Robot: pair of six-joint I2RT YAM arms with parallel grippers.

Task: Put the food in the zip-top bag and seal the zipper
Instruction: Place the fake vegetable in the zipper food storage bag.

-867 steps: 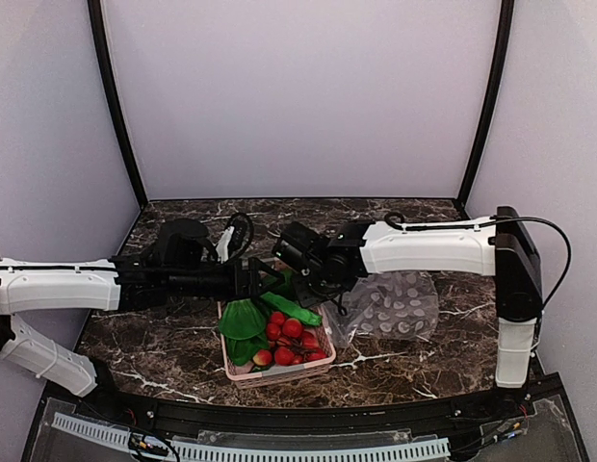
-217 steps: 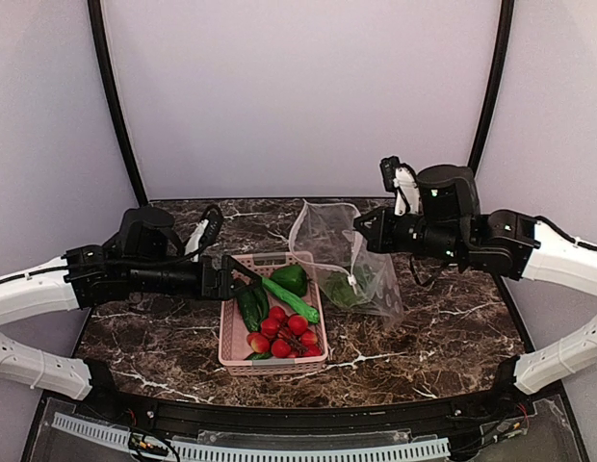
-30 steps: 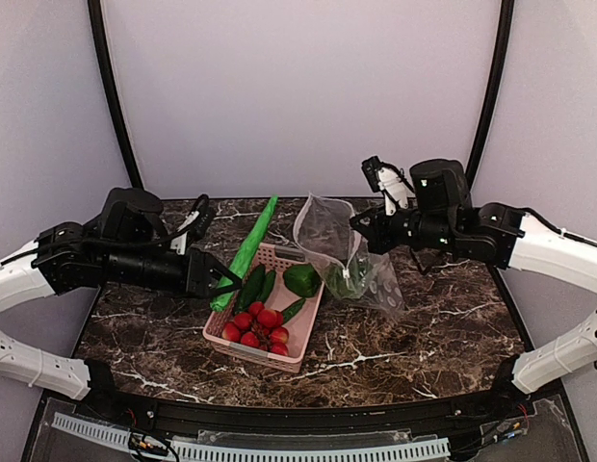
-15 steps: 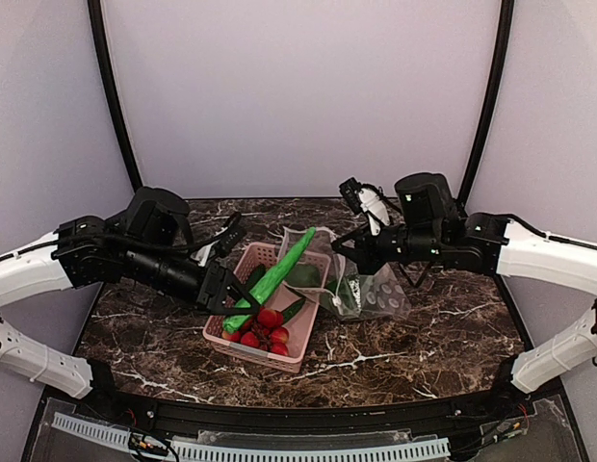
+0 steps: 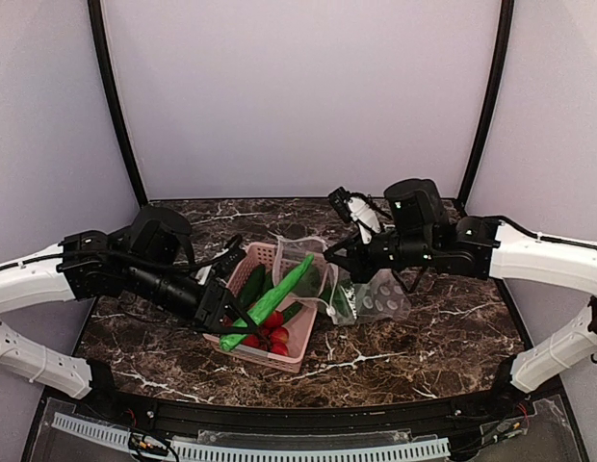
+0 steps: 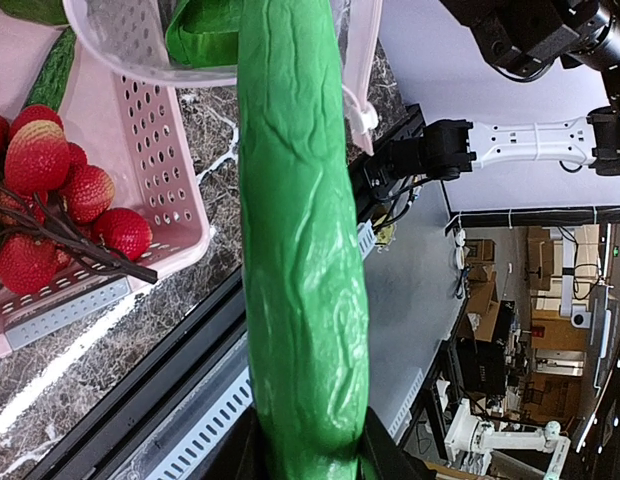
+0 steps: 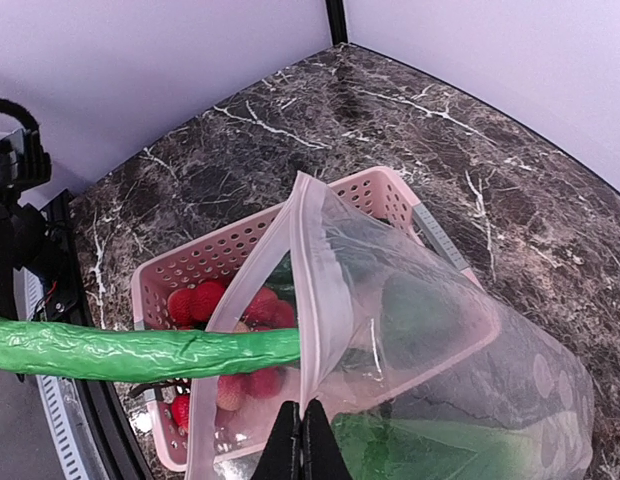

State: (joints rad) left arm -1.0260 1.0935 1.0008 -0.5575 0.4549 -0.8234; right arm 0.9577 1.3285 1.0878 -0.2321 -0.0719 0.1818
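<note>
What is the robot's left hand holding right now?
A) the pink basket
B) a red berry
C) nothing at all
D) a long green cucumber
D: the left gripper is shut on one end of the long green cucumber, and the other end reaches the mouth of the clear bag.

Green cucumber (image 7: 140, 350) — tip at bag (image 7: 430, 330) mouth
</note>
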